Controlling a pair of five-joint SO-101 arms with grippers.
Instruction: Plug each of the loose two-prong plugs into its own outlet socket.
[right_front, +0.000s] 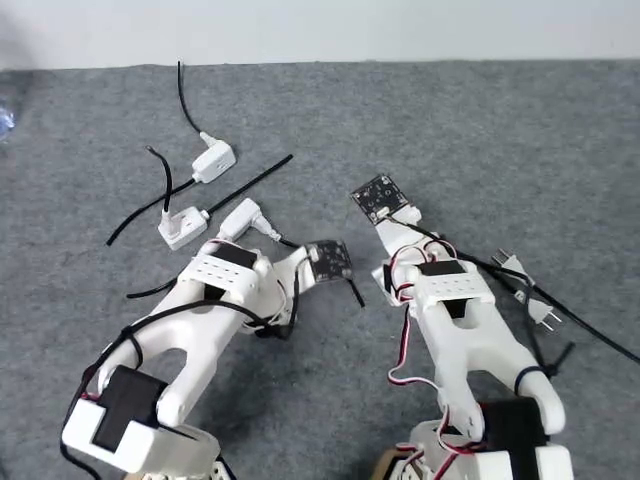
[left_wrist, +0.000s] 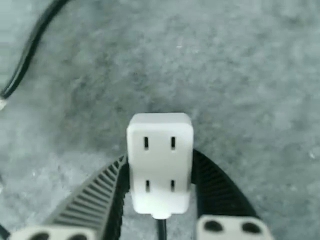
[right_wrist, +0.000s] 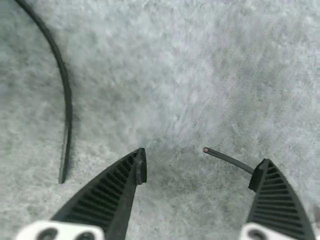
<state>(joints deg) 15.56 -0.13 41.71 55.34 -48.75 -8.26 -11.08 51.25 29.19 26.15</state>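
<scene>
High view — plugs: the first plug (right_front: 512, 264) and the second plug (right_front: 545, 316) lie loose on the grey mat (right_front: 400, 110) beside my right arm (right_front: 470, 330). Each is on a black cord, and neither is in a socket.
High view — sockets: the far socket (right_front: 212, 160) and the middle socket (right_front: 182, 226) lie free on the other side of the mat, near each other but not touching. Both are well apart from the plugs.
High view — third socket: the held socket (right_front: 240, 218) is hidden under my left pincer.
High view — print: the small circuit board (right_front: 380, 198) ahead of my right arm is too small to read.
Left wrist view — left pincer (left_wrist: 160, 160): it is closed partway onto the held socket, and both ribbed black fingers (left_wrist: 100, 200) press its sides.
Left wrist view — socket face: two pairs of slots face the camera, and the cord leaves the socket between my fingers. I can make out no writing on it.
Right wrist view — right pincer (right_wrist: 202, 159): it is spread wide just above the mat and grips nothing.
Right wrist view — cords: the cut cord end (right_wrist: 206, 150) lies between my fingertips, nearer one of them, and I cannot tell if it touches. A curved cord (right_wrist: 64, 90) lies off to the side.
</scene>
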